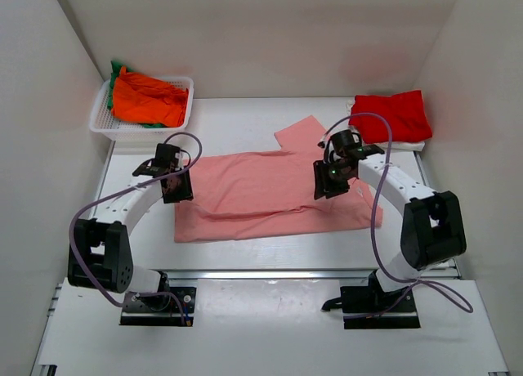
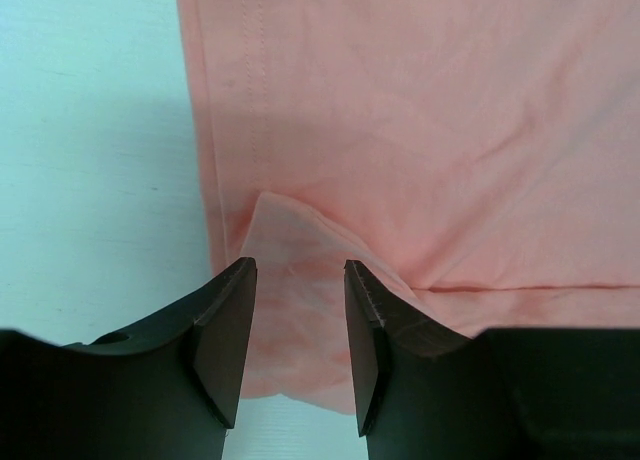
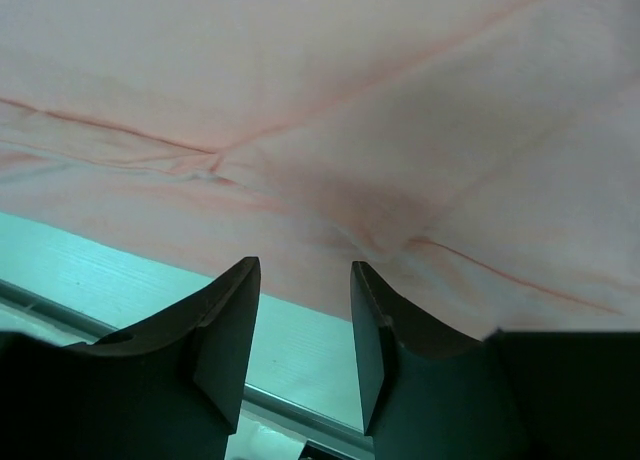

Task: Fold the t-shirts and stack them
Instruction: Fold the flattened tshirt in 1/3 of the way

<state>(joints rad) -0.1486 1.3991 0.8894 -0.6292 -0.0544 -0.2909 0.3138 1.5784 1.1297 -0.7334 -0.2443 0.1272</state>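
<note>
A large salmon-pink t-shirt (image 1: 261, 192) lies partly folded across the middle of the table, one sleeve (image 1: 304, 135) sticking out toward the back. My left gripper (image 1: 176, 190) hovers over its left edge. In the left wrist view that gripper (image 2: 300, 265) is open, with a raised fold of pink cloth (image 2: 420, 130) below the gap. My right gripper (image 1: 328, 182) is over the shirt's right part; it (image 3: 305, 265) stands open above the pink shirt's (image 3: 350, 100) edge, gripping nothing. A folded red t-shirt (image 1: 392, 114) lies at the back right. An orange t-shirt (image 1: 147, 100) and a green one (image 1: 117, 68) fill the basket.
A white latticed basket (image 1: 106, 124) stands at the back left corner. White walls close in the table on three sides. A metal rail (image 1: 286, 274) runs along the near edge, between the arm bases and the pink shirt. Bare table (image 2: 90, 160) shows left of the pink shirt.
</note>
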